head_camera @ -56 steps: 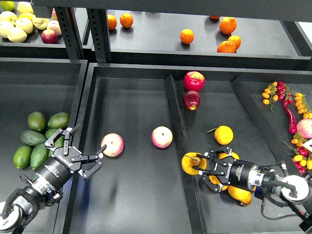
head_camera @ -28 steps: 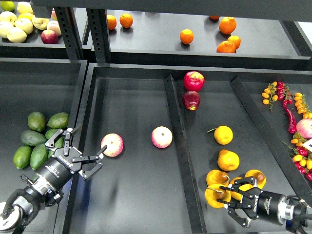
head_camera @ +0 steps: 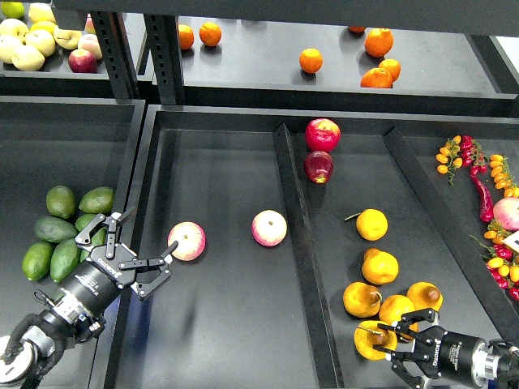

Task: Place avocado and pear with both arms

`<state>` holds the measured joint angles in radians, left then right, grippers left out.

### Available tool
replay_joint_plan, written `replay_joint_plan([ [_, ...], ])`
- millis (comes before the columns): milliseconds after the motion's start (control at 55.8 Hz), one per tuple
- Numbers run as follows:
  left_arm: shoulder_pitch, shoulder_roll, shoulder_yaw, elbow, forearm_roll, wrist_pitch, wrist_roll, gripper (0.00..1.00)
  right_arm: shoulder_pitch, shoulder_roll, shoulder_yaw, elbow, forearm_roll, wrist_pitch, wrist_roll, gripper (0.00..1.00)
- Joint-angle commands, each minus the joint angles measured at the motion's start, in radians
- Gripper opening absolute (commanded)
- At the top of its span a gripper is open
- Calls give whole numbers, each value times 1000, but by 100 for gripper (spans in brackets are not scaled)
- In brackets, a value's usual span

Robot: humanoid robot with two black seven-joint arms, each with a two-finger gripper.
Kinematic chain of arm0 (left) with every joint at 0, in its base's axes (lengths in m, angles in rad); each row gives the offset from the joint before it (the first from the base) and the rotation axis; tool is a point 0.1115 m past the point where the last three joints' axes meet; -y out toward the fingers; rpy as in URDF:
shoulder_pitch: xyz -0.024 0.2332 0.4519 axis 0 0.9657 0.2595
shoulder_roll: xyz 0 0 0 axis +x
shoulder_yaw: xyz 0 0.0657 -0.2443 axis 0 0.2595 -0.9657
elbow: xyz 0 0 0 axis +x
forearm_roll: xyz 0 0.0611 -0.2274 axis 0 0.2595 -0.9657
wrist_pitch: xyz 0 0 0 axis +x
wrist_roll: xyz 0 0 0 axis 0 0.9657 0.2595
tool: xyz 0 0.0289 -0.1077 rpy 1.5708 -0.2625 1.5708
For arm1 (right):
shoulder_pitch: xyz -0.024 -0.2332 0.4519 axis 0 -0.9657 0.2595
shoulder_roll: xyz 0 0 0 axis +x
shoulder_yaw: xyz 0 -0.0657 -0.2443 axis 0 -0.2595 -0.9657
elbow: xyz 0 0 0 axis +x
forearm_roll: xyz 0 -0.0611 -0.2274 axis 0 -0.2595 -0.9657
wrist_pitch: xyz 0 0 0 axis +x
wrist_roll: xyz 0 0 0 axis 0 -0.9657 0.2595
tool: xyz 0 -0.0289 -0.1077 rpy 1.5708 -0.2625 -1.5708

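Note:
Several avocados lie in a pile in the left bin; the darkest, elongated avocado (head_camera: 53, 229) lies in its middle. My left gripper (head_camera: 152, 229) is open and empty, just right of the pile, over the bin wall, with one fingertip close to a pink apple (head_camera: 186, 241). My right gripper (head_camera: 395, 343) is at the bottom right, shut on a yellow-orange pear (head_camera: 371, 340) and holding it at the front of the right compartment. Several more pears (head_camera: 379, 266) lie just behind it.
A second pink apple (head_camera: 269, 228) lies in the middle compartment. Two red apples (head_camera: 322, 134) sit at the back beside the divider (head_camera: 304, 267). Peppers and small orange tomatoes (head_camera: 486, 186) lie far right. The upper shelf holds oranges (head_camera: 310, 60) and pale apples (head_camera: 28, 40).
My right gripper has pulled back with the pear, from over the divider down to the front right corner. The left arm has not moved.

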<state>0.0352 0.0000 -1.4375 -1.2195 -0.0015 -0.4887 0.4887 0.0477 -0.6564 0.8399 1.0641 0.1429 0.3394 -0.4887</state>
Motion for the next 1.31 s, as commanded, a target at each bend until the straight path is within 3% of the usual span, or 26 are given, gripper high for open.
replay_joint_plan([
  [0,0,0,0,2,0,0,0,100,1,23,4,-39,-11,18,0,28],
  [322,0,0,0,2,0,0,0,100,1,90,7,-72,-66,18,0,29],
  [537,0,0,0,3,0,0,0,100,0,93,24,-73,-80,18,0,35],
  [645,0,0,0,3,0,0,0,100,0,90,25,-70,-80,18,0,44],
  [735,0,0,0,3,0,0,0,100,0,84,25,-62,-80,18,0,46],
  [824,0,0,2,3,0,0,0,100,-2,80,25,-55,-79,16,0,62],
  [842,0,0,2,3,0,0,0,100,-2,78,25,-47,-79,6,0,70],
  [1039,0,0,6,3,3,0,0,100,0,37,25,0,-75,-26,0,77],
  [1290,0,0,15,3,3,0,0,100,26,-45,128,158,-65,-144,0,88],
])
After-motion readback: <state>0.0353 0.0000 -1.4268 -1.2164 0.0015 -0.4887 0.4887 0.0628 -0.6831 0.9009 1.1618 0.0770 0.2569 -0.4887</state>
